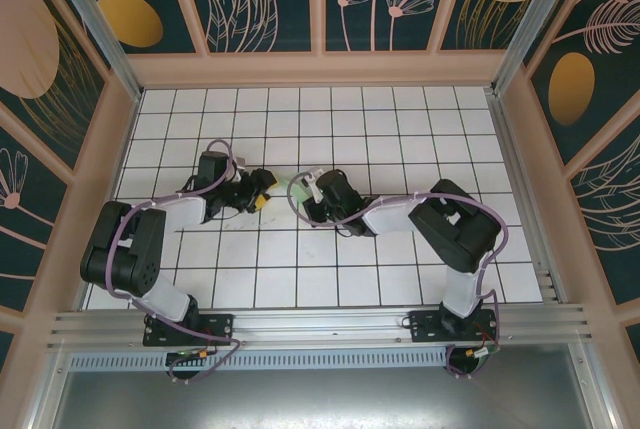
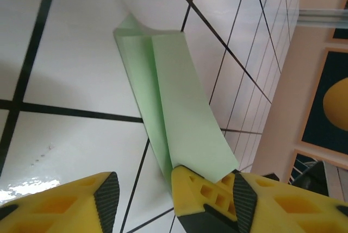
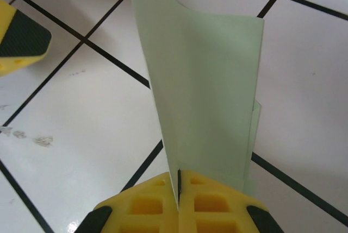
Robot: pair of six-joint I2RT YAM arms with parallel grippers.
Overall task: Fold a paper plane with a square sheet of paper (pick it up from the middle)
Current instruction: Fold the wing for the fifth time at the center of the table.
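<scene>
The folded sheet of paper (image 3: 206,81) is near the middle of the tabletop (image 1: 400,129), well away from every edge, between the tips of the two arms. The right hand (image 3: 178,181) is fully closed on it. In the right wrist view its two yellow fingers (image 3: 147,206) meet with no gap. The pale mint-green paper comes out of the seam between them as a tall, narrow panel with a curved far edge, and a second layer shows along its right side. The sheet appears to stand on edge over the white tiles rather than lie flat. The left hand (image 2: 144,189) is spread wide. In the left wrist view the finger at the lower left stands apart from the paper, with bare tile in the gap. The paper's near end touches the tip of the yellow finger at the bottom middle, but it cannot be told whether that finger presses on it. From this side the paper is a long strip with lengthwise creases, two flaps lying side by side and a small curled corner at the far end. In the right wrist view a left-hand finger sits at the upper left, beside the paper and not touching it. From above, the two hands face each other tip to tip, with the pale paper just between them.
</scene>
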